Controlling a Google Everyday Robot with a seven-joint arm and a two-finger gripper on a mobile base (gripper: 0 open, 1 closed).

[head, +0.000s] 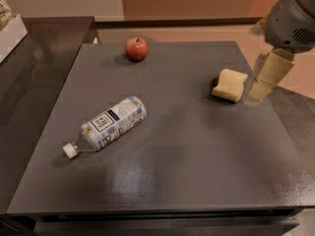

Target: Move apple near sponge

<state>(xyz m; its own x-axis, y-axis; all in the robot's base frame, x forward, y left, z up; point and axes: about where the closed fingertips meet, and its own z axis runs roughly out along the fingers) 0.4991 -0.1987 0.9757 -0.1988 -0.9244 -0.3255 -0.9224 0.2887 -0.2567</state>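
Note:
The red apple (137,48) sits upright near the far edge of the dark grey table (187,151), left of centre. The pale yellow sponge (230,85) lies at the right side of the table, well apart from the apple. My gripper (259,93) hangs from the grey arm at the upper right, just right of the sponge and close beside it, above the table's right edge. It holds nothing.
A clear plastic water bottle (108,124) with a white cap lies on its side at the left middle of the table. A darker counter (34,68) adjoins on the left, with a white box (10,33) at its far corner.

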